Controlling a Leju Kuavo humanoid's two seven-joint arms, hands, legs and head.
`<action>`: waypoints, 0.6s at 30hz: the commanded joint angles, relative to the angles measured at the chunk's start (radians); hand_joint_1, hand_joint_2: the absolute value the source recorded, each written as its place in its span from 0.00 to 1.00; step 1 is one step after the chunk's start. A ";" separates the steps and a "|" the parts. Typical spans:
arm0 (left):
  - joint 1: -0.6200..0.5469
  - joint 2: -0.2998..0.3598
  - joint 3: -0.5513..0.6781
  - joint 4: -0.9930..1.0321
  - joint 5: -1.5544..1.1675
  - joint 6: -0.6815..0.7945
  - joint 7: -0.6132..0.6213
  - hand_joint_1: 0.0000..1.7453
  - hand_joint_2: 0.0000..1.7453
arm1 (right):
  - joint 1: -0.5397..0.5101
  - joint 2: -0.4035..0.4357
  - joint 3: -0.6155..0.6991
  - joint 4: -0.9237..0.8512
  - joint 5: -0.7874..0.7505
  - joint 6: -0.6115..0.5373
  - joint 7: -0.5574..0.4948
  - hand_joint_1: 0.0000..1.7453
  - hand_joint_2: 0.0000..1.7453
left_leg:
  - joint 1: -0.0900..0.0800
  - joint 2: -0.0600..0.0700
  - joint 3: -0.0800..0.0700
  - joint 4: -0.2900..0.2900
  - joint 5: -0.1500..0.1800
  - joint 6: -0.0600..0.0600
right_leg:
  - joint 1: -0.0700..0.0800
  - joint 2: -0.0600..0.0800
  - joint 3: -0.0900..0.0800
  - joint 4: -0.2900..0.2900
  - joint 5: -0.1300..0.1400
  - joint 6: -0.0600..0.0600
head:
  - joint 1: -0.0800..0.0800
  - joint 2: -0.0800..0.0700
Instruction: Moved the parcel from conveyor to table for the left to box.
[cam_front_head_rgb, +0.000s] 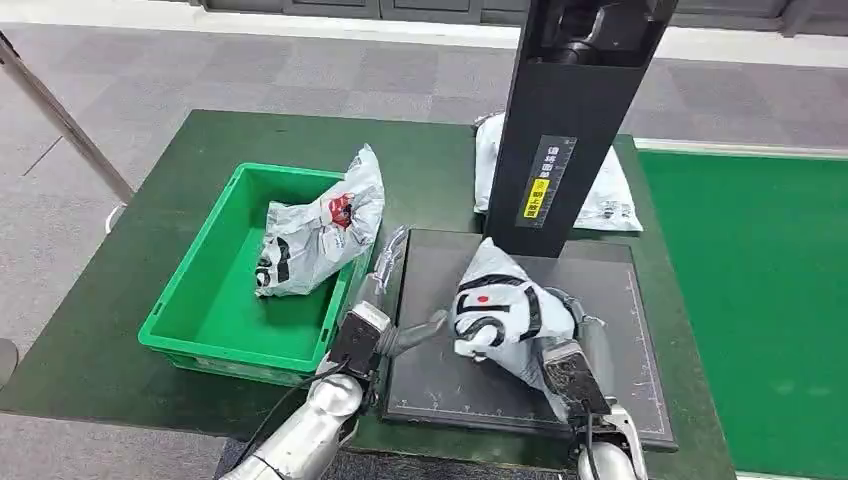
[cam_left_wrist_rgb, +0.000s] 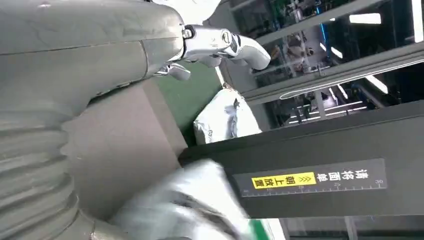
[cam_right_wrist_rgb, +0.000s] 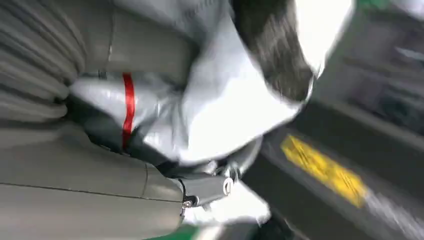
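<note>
A grey parcel (cam_front_head_rgb: 497, 310) is gripped by the right robot hand (cam_front_head_rgb: 560, 340) above the dark pad (cam_front_head_rgb: 620, 300) on the tabletop (cam_front_head_rgb: 120, 300). It should be lowered flat and released within reach of the left robot hand (cam_front_head_rgb: 400, 335), which waits with fingers apart, holding nothing.

Yellow label (cam_left_wrist_rgb: 283, 180) "朝上放置" and ruler numbers on black post (cam_front_head_rgb: 565, 120)

In the middle of your head view, a black upright column (cam_front_head_rgb: 575, 120) rises from the dark mat (cam_front_head_rgb: 610, 330), carrying a yellow and white label (cam_front_head_rgb: 545, 182). Behind it, at upper right, you'll see a white bag (cam_front_head_rgb: 612, 195) on the table. Upper left, a metal pole (cam_front_head_rgb: 60, 115) slants across grey floor (cam_front_head_rgb: 200, 70).
</note>
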 joint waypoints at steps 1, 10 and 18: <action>-0.021 0.035 0.011 -0.059 0.007 -0.003 -0.005 0.00 1.00 | -0.018 -0.102 0.065 0.095 0.066 0.109 0.091 0.00 1.00 | 0.001 0.002 0.002 -0.001 0.000 -0.001 | 0.001 0.000 0.003 -0.002 0.001 -0.001 | 0.000 0.000; -0.037 0.044 -0.006 -0.071 -0.022 -0.030 0.002 0.00 1.00 | -0.038 -0.079 0.014 0.096 0.015 0.071 -0.005 0.00 0.00 | 0.001 0.002 0.002 -0.001 0.000 -0.001 | 0.001 0.001 0.003 -0.002 0.001 -0.001 | 0.000 0.000; -0.107 0.039 -0.135 0.085 -0.169 -0.095 0.072 0.00 1.00 | -0.022 -0.039 -0.129 0.005 -0.357 0.047 -0.295 0.00 0.00 | 0.000 0.002 0.003 -0.001 0.000 -0.001 | 0.001 -0.001 0.003 -0.002 0.000 -0.002 | 0.000 0.000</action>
